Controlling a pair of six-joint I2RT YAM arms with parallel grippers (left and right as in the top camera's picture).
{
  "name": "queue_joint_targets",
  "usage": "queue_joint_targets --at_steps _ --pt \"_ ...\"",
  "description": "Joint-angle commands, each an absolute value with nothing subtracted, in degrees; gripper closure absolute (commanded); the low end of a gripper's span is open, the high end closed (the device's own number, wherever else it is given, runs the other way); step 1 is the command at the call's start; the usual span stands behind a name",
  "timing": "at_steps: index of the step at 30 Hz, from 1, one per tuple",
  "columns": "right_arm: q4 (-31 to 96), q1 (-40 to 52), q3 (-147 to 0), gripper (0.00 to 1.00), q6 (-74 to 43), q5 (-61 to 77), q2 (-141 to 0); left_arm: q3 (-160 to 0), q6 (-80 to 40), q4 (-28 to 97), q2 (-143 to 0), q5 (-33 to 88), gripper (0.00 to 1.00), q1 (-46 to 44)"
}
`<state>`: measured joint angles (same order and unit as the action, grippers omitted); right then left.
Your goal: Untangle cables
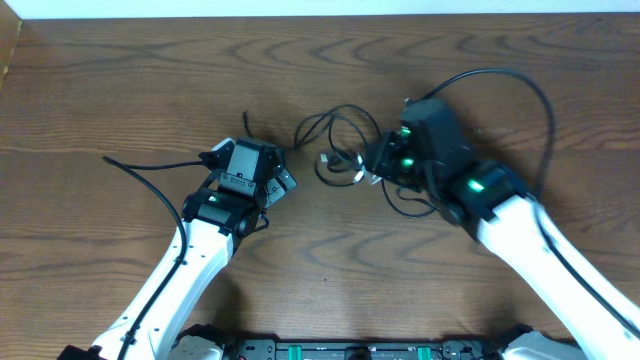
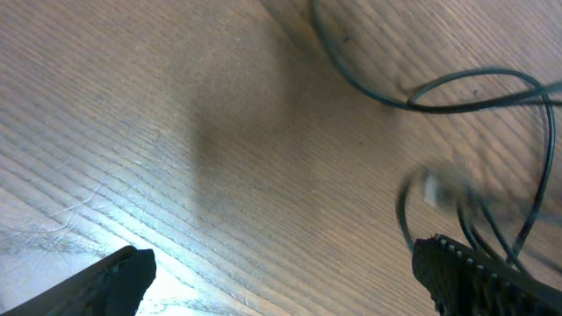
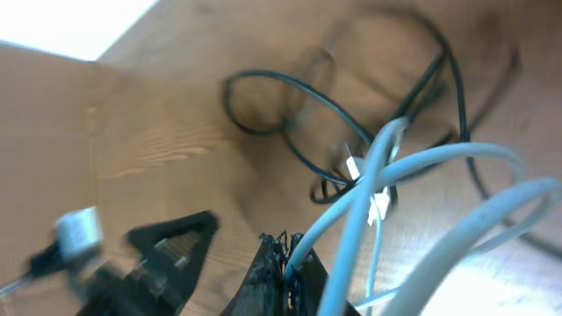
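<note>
The cables (image 1: 340, 163) were heaped at the middle of the bench (image 1: 120, 80). The white cable (image 3: 439, 161) was clenched in the right pincer (image 3: 283, 254); the left pincer (image 2: 281, 263) was seen released just beside the heap.

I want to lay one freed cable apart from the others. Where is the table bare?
Bare wood lies along the far edge of the table, behind the cables, and at the front, between the left arm and the right arm. It is crowded in the middle, where they lie between the left gripper and the right gripper.
</note>
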<state>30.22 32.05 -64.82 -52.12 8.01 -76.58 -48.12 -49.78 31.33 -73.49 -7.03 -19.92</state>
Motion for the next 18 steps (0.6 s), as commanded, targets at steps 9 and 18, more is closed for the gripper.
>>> queue_joint_targets --at_steps 9,18 --pt "43.9 34.52 -57.47 0.99 -40.16 4.75 -83.22 -47.97 -50.5 31.46 -73.3 -8.21 0.01 -19.73" --pt "51.55 32.23 -70.0 0.99 -24.49 4.67 -83.74 -47.97 -50.5 31.46 -73.3 -8.21 0.01 -19.73"
